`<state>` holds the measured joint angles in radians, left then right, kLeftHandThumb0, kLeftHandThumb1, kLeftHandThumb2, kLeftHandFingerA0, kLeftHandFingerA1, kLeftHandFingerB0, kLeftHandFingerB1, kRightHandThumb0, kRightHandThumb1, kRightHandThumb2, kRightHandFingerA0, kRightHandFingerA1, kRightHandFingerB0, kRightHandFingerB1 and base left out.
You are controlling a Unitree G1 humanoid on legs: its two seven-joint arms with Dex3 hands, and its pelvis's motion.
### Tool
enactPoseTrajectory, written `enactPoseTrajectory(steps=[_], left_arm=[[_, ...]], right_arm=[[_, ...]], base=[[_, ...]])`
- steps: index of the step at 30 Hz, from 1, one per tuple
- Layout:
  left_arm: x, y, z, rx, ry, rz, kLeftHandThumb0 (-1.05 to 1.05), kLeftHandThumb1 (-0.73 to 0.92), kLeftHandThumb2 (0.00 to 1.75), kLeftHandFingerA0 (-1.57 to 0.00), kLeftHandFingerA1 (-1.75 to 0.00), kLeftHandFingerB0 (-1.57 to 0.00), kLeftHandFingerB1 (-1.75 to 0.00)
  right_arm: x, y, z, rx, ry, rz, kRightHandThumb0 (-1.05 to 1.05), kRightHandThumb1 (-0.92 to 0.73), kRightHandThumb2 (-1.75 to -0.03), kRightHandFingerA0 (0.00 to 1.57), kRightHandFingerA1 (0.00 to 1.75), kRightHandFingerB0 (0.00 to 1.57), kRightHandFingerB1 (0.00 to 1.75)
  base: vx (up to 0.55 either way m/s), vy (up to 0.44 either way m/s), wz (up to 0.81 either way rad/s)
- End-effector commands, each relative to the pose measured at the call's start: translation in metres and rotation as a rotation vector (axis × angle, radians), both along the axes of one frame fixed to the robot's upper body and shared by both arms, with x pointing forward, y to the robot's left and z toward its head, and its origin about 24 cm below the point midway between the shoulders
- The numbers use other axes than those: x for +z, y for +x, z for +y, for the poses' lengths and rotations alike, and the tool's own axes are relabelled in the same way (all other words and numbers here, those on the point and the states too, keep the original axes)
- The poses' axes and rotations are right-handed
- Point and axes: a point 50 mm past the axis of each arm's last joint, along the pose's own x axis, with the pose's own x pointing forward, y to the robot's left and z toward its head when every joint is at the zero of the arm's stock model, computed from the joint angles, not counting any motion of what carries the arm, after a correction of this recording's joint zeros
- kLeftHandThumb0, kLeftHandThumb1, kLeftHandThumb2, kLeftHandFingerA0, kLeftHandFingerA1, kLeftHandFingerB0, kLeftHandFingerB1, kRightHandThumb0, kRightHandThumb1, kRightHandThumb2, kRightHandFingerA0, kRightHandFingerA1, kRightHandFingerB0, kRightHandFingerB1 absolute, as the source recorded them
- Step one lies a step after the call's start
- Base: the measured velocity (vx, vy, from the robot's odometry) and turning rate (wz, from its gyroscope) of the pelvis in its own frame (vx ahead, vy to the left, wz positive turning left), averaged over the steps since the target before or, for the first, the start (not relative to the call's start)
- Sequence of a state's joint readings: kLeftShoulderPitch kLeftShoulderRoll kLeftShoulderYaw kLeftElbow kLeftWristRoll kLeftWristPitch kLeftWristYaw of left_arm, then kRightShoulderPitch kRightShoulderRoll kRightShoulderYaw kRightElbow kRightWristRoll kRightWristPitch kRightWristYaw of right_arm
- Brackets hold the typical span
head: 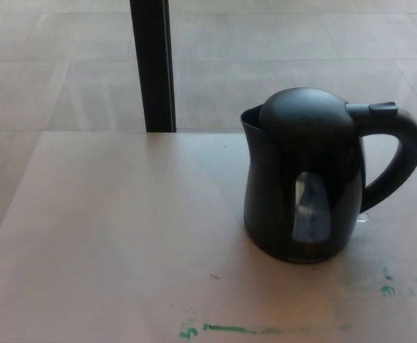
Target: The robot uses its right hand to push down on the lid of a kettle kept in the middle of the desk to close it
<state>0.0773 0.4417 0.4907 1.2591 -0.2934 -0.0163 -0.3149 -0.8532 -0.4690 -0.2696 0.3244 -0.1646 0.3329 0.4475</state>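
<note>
The black kettle (pixel 305 179) stands upright on the desk (pixel 108 236), a bit to the right, with its lid (pixel 305 114) down flat. No words show on it. No robot hand is in the picture. Green marks (pixel 226 329) lie near the front edge

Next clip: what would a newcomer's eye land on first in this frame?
The glossy black electric kettle right of centre on the pale desk, its domed lid down and its handle pointing right. Then the black vertical post behind the desk and the green paint smears along the near edge.
</note>
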Motion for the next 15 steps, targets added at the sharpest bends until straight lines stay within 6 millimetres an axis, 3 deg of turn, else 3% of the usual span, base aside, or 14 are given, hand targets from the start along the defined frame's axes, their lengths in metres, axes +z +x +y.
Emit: enactPoseTrajectory(steps=[1, 2, 4, 7, 11, 12, 13, 14, 15], left_arm=[[0.007, -0.013, 0.011, 0.024, 0.025, 0.026, -0.87, 0.74, 1.13, -0.43, -0.58, -0.33, -0.51], [0.007, -0.013, 0.011, 0.021, 0.027, 0.028, -0.89, 0.92, 0.69, -0.5, -0.49, -0.44, -0.42], [0.006, -0.012, 0.011, 0.02, 0.029, 0.032, -0.88, 0.92, 0.72, -0.47, -0.49, -0.41, -0.42], [0.007, -0.011, 0.011, 0.002, 0.033, 0.029, -0.88, 0.92, 0.7, -0.49, -0.48, -0.42, -0.42], [0.007, -0.01, 0.01, 0.016, 0.022, 0.02, -0.88, 0.92, 0.7, -0.5, -0.48, -0.42, -0.42], [0.008, -0.01, 0.011, 0.013, 0.028, 0.022, -0.94, 0.79, 0.86, -0.48, -0.52, -0.37, -0.45], [0.008, -0.009, 0.012, 0.008, 0.036, 0.024, -0.94, 0.79, 0.86, -0.48, -0.52, -0.37, -0.45], [0.009, -0.008, 0.013, 0.011, 0.039, 0.031, -0.89, 0.92, 0.72, -0.51, -0.49, -0.42, -0.42], [0.008, -0.008, 0.012, 0.026, 0.037, 0.026, -0.89, 0.92, 0.69, -0.51, -0.48, -0.42, -0.41]], right_arm=[[-0.024, -0.103, -0.124, -0.314, 0.508, -0.187, -0.78, -0.9, -0.67, 0.41, 0.46, 0.39, 0.41], [-0.032, -0.113, -0.132, -0.357, 0.488, -0.2, -0.8, -0.91, -0.68, 0.42, 0.49, 0.4, 0.41], [-0.05, -0.135, -0.148, -0.456, 0.373, -0.208, -0.78, -0.92, -0.69, 0.44, 0.47, 0.4, 0.41], [-0.089, -0.172, -0.172, -0.631, 0.315, -0.177, -0.84, -0.89, -0.67, 0.58, 0.52, 0.56, 0.4], [-0.132, -0.206, -0.192, -0.804, 0.341, -0.092, -0.82, -0.88, -0.67, 0.62, 0.57, 0.59, 0.44], [-0.137, -0.21, -0.194, -0.812, 0.35, -0.083, -0.82, -0.89, -0.66, 0.6, 0.59, 0.57, 0.45], [-0.144, -0.215, -0.195, -0.824, 0.361, -0.073, -0.82, -0.89, -0.66, 0.6, 0.59, 0.57, 0.45], [-0.166, -0.23, -0.197, -0.88, 0.395, -0.029, -0.8, -0.9, -0.67, 0.58, 0.65, 0.56, 0.5], [-0.179, -0.239, -0.196, -0.901, 0.419, -0.008, -0.78, -0.9, -0.67, 0.57, 0.7, 0.54, 0.54]], base=[[0.0, 0.0, 0.0], [0.0, 0.0, 0.0], [0.0, 0.0, 0.0], [0.0, 0.0, 0.0], [0.0, 0.0, 0.0], [0.0, 0.0, 0.0], [0.0, 0.0, 0.0], [0.0, 0.0, 0.0], [0.0, 0.0, 0.0]])
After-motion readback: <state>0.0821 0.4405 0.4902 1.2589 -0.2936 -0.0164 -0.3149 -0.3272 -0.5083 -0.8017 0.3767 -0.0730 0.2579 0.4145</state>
